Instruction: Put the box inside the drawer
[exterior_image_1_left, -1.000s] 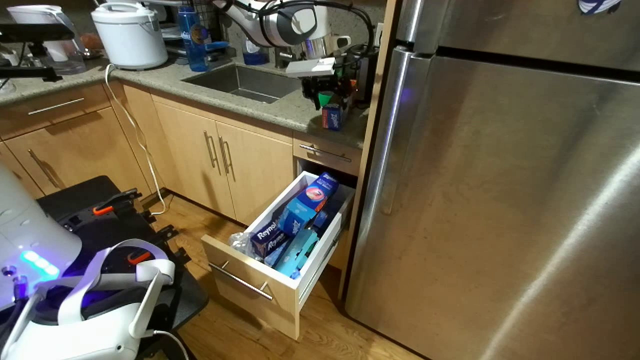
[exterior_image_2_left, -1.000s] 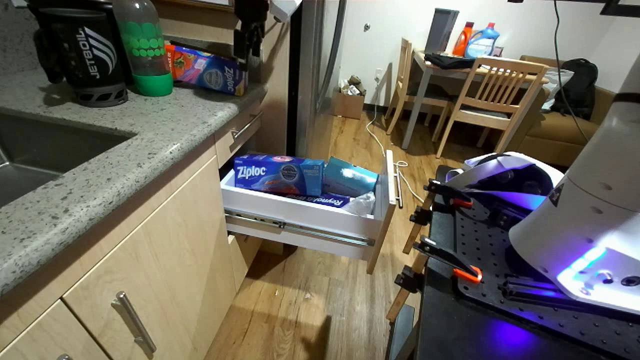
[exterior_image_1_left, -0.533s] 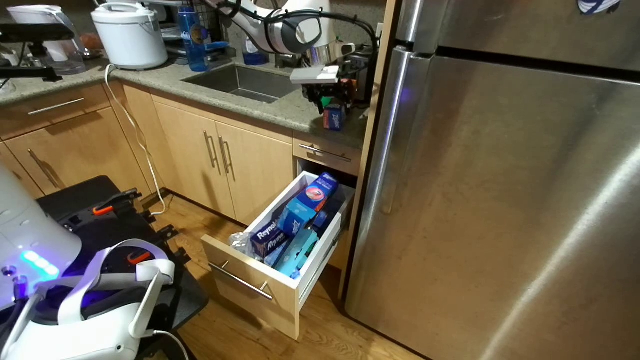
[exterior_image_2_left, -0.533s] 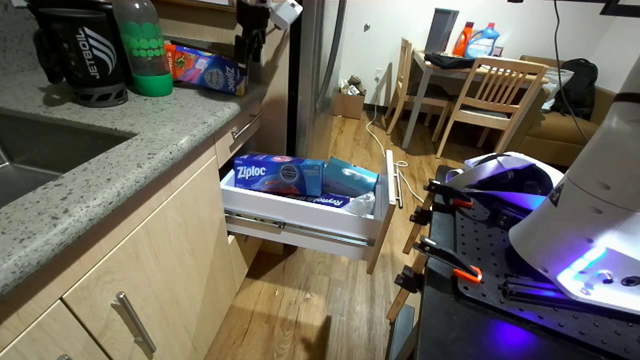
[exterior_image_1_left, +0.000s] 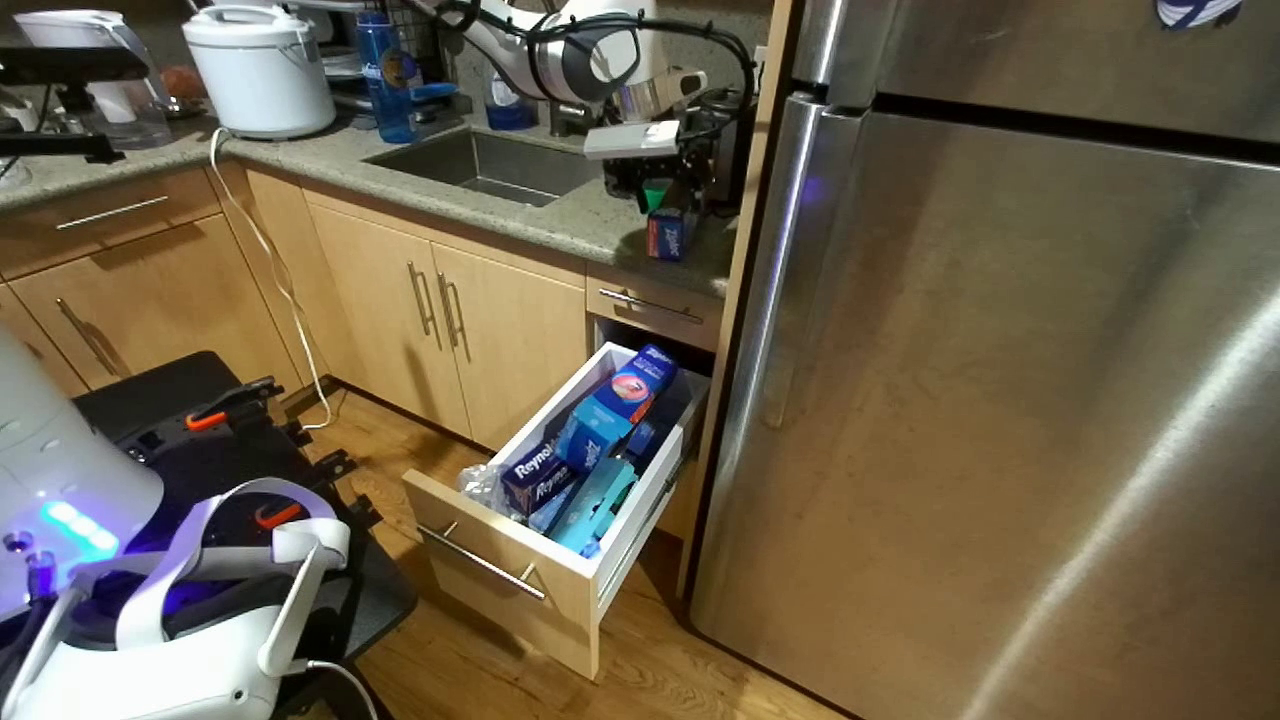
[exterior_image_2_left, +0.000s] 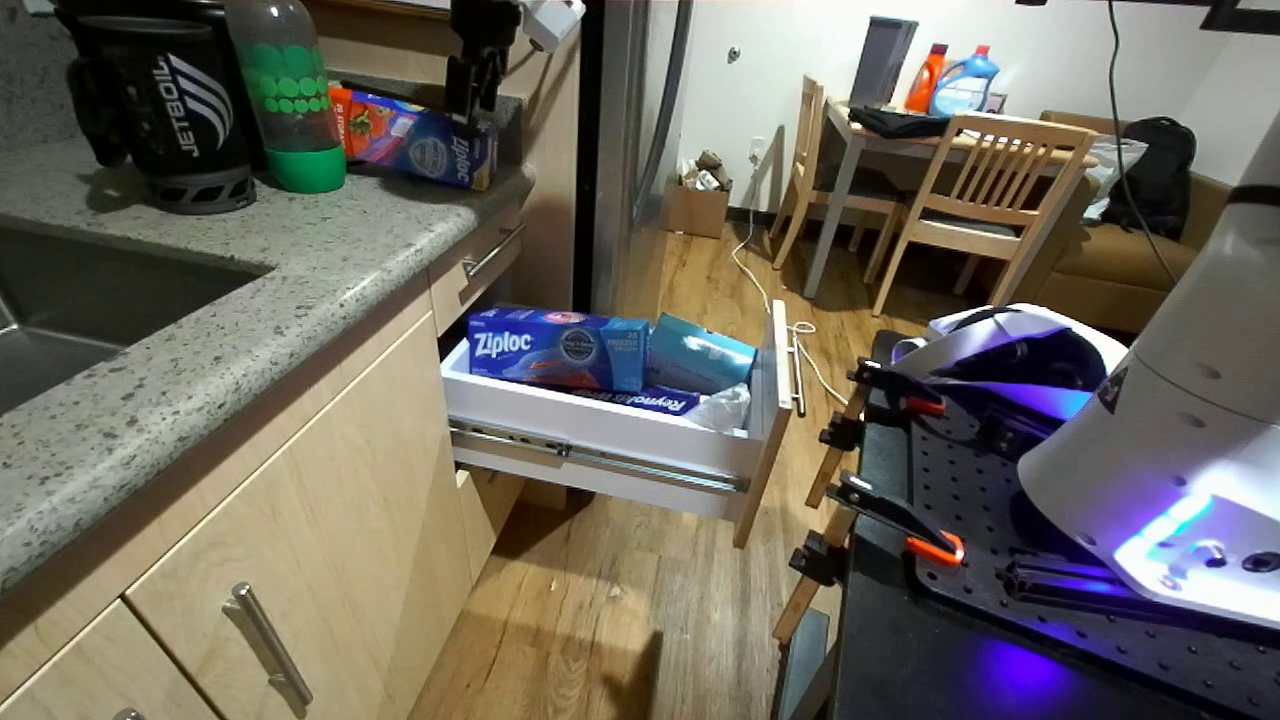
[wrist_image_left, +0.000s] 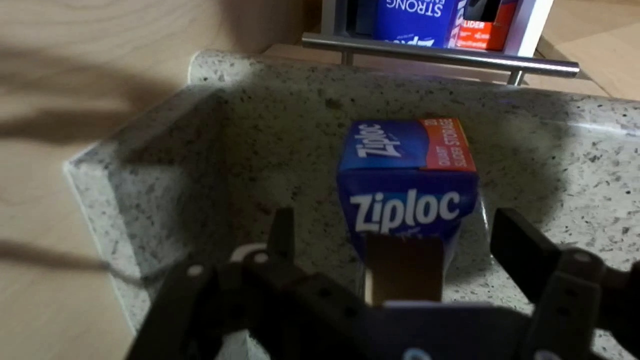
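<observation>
Speckled stone tabletop (exterior_image_2_left: 330, 235) runs above the pulled-out drawer (exterior_image_2_left: 650, 440). Dining chairs (exterior_image_2_left: 970, 237) beyond the drawer show in an exterior view alone; only the wrist view shows both fingers (wrist_image_left: 522, 252) clearly. High above the drawer the arm (exterior_image_1_left: 590, 58) slopes down, its wrist bent so that the claw (wrist_image_left: 394, 220) points downward. Its fingers stand spread wide, gripping nothing, to either side of the box (wrist_image_left: 407, 192): blue, with a red panel and white Ziploc lettering, lying on the tabletop behind and above the drawer.

Blue-red Ziploc box (wrist_image_left: 407, 200) on counter (exterior_image_2_left: 380, 225); drawer (exterior_image_2_left: 620, 428) open.
</observation>
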